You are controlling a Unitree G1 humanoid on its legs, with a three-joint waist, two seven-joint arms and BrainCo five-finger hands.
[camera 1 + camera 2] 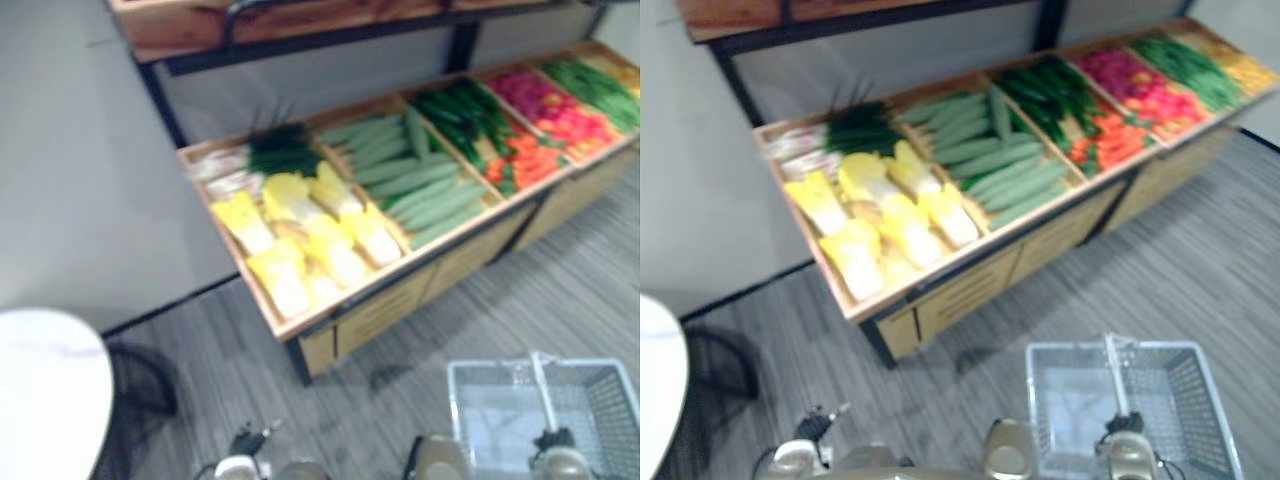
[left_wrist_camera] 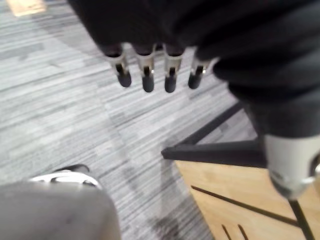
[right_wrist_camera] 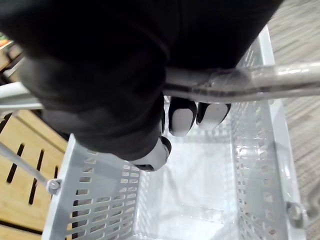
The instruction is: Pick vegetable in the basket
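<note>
A grey-white slotted plastic basket (image 1: 462,400) hangs low at the right, above the floor, with nothing in it (image 3: 100,200). My right hand (image 3: 182,117) is curled round its pale bar handle (image 3: 250,80). Ahead stands a sloping wooden display (image 1: 300,322) of vegetables: yellow-white cabbages (image 1: 300,240) and leeks (image 1: 250,160) at the left, pale green cucumbers (image 1: 410,180) in the middle, and dark green vegetables (image 1: 465,110) with orange carrots (image 1: 530,160) further right. My left hand (image 2: 145,75) hangs over the grey floor by the stand's dark leg (image 2: 210,150), fingers relaxed and holding nothing.
Further right on the display lie pink-red produce (image 1: 545,100) and green produce (image 1: 600,90). A wooden upper shelf (image 1: 250,25) overhangs the back. A white round table (image 1: 40,390) sits at the lower left with a black wire frame (image 1: 140,390) beside it.
</note>
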